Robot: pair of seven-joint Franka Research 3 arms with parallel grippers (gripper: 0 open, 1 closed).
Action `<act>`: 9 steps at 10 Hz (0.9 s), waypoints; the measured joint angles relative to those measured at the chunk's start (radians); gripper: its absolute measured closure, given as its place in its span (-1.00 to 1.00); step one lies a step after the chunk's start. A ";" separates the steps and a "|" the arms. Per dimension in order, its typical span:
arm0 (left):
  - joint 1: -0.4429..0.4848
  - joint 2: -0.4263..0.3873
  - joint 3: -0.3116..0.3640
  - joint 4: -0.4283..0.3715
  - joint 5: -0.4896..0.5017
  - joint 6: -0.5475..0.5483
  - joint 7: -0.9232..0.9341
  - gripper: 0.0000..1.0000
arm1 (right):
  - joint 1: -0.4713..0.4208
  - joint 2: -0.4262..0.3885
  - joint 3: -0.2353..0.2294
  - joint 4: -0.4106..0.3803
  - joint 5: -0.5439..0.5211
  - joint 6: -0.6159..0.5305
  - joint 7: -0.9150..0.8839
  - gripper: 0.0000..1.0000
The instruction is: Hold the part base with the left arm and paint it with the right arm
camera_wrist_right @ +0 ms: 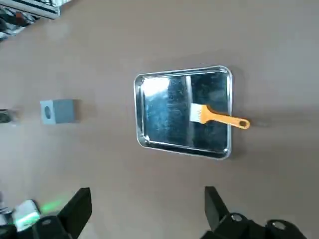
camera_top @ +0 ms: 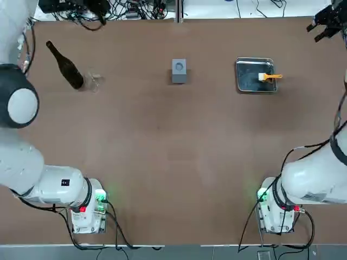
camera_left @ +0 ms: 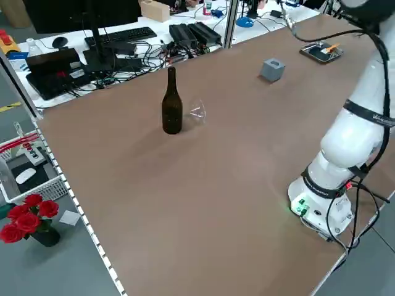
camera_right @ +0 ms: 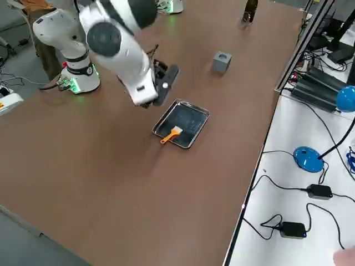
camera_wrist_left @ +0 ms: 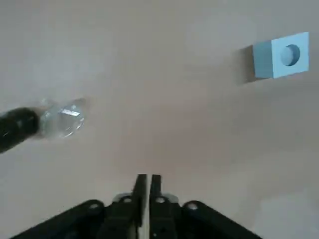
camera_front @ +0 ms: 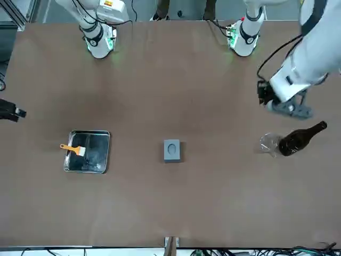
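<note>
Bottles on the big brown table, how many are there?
1. The dark bottle stands on the table's left part, right beside a clear glass. I see no others there, though the arms could hide one.

on the brown desk (camera_top: 162,141): one grey block with a round recess (camera_top: 179,71), one shiny rectangular metal tray (camera_top: 256,76), one orange-handled brush (camera_top: 269,77), one dark glass bottle (camera_top: 66,67), one clear glass (camera_front: 270,144) (five objects).

I can't see the left gripper in the top view; the picture's edge cuts off its arm (camera_top: 21,103). My left wrist view crops the bottle (camera_wrist_left: 17,128), leaving one end. In the right wrist view, I can make out the brush's (camera_wrist_right: 218,116) bristle tips against the tray's (camera_wrist_right: 164,109) glare.
</note>
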 joint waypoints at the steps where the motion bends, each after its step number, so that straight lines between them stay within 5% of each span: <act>1: -0.030 0.052 -0.011 -0.001 0.000 0.046 -0.001 0.85 | -0.016 0.083 -0.013 0.008 0.080 -0.030 -0.067 -1.00; 4: -0.125 0.209 -0.015 -0.003 0.000 0.200 -0.002 0.98 | -0.094 0.322 -0.028 0.082 0.246 -0.091 -0.234 -1.00; 9: -0.217 0.387 -0.017 0.002 0.000 0.441 -0.004 0.98 | -0.159 0.568 -0.024 0.202 0.424 -0.141 -0.301 -1.00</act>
